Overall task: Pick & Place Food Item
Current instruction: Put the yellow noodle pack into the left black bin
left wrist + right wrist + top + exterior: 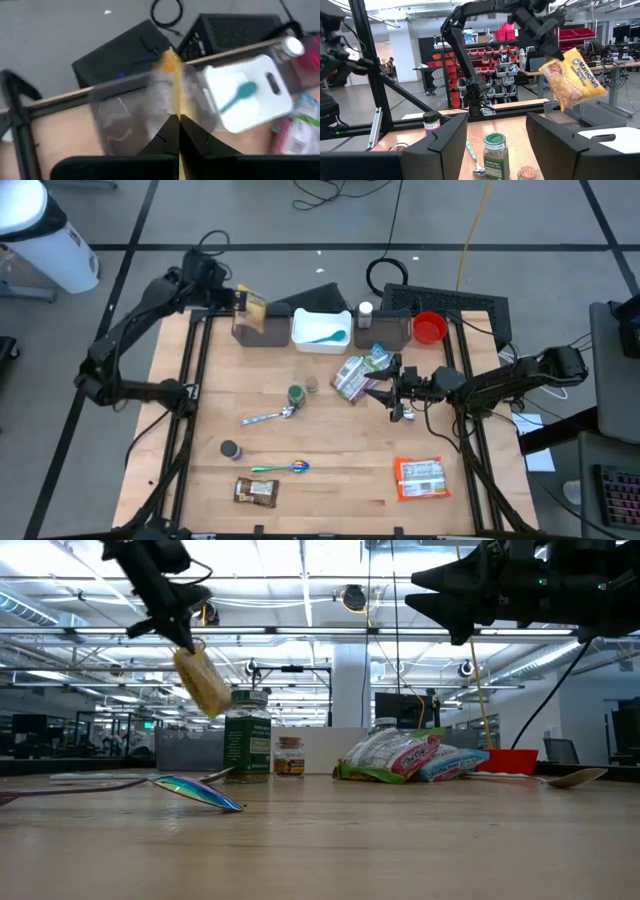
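High view: the left gripper (240, 301) is clamped on a yellow noodle packet (256, 308) above the clear bin (262, 326) at the counter's (330, 470) far edge, while the right gripper (385, 392), fingers apart and empty, waits near the right edge by the snack bags (358, 374). Low view: the packet hangs tilted, clear of the counter, above the green spice jar (247, 748). Right wrist view: the packet's printed face shows, pinched at its top corner.

Yellow noodle pkt (573, 77), green-lidded jar (495, 156), white bin (321, 328) w/ teal spoon (325, 336), red bowl (429, 328)
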